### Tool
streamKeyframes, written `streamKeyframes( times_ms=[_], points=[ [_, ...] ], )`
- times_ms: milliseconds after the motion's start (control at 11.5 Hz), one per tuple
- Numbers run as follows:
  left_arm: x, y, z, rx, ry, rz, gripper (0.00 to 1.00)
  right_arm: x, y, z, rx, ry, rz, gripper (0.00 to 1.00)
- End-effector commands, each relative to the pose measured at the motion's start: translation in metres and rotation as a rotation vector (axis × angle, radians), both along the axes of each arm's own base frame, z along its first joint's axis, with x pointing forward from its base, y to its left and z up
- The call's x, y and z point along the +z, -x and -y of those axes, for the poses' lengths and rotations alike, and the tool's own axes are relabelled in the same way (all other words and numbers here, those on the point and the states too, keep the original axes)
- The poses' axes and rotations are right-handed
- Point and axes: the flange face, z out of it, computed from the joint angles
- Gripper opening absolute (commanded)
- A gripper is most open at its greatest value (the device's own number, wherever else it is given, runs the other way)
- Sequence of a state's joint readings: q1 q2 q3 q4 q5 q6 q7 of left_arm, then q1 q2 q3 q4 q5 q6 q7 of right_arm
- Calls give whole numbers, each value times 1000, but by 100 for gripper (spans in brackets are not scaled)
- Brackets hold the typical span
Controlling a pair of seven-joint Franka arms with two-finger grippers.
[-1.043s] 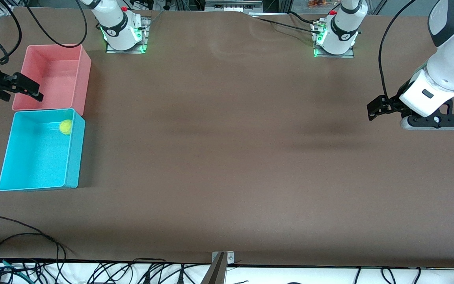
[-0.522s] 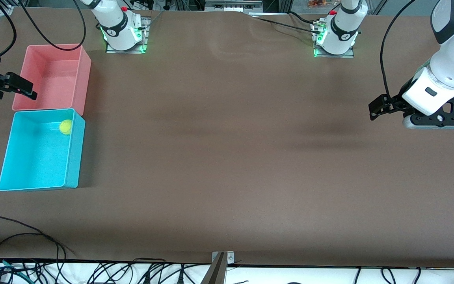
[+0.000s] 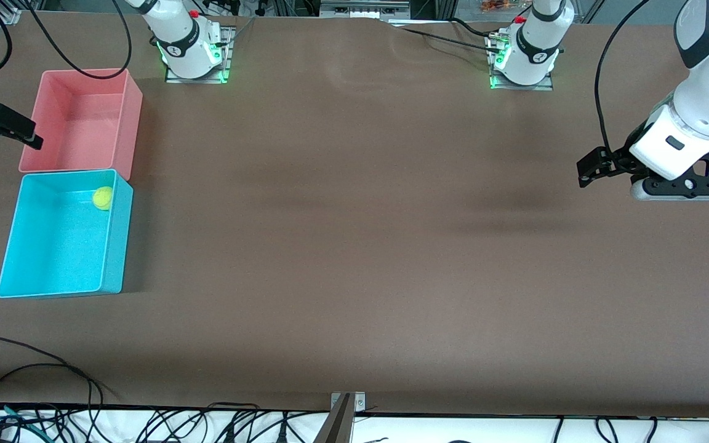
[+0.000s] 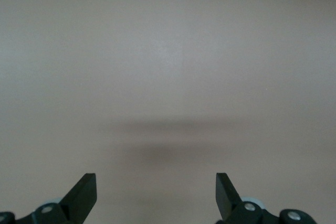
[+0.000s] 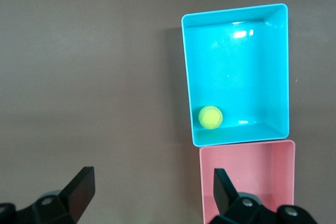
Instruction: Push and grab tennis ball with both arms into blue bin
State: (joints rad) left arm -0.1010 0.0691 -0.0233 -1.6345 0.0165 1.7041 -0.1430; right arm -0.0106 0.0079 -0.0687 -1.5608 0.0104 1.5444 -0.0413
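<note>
- The tennis ball (image 3: 103, 197) lay inside the blue bin (image 3: 114, 246), in the bin's upper right corner as the front view frames it, close against the wall that adjoins the pink bin (image 3: 135, 117).
- In the right wrist view the ball (image 5: 210, 117) sat on the floor of the blue bin (image 5: 235, 136), apart from both fingers at the foot of that frame.
- The right gripper (image 3: 7, 128) hung at the left edge of the front view, beside the pink bin's outer wall; its jaws stood wide apart and held nothing.
- The left gripper (image 3: 594, 167) hung over bare table (image 3: 354, 246) at the right of the front view, well apart from both bins; jaws wide apart, nothing between them.
- Judgement: the deposit step appeared complete, with the ball in its target bin and neither gripper touching it.
- Judgement: no further handling looked necessary; the next move would call only for both arms to stand clear of the bins without knocking either.
</note>
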Motion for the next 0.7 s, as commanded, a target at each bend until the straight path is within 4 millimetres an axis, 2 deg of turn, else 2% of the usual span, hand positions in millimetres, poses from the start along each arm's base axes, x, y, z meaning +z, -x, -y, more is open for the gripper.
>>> streamKeyframes(
  times_ms=[0, 609],
  points=[
    [9, 1, -4, -17, -16, -1, 100, 10, 2, 8, -13, 13, -12, 100],
    [9, 1, -4, -17, -16, -1, 100, 6, -1, 8, -26, 3, -11, 100]
  ],
)
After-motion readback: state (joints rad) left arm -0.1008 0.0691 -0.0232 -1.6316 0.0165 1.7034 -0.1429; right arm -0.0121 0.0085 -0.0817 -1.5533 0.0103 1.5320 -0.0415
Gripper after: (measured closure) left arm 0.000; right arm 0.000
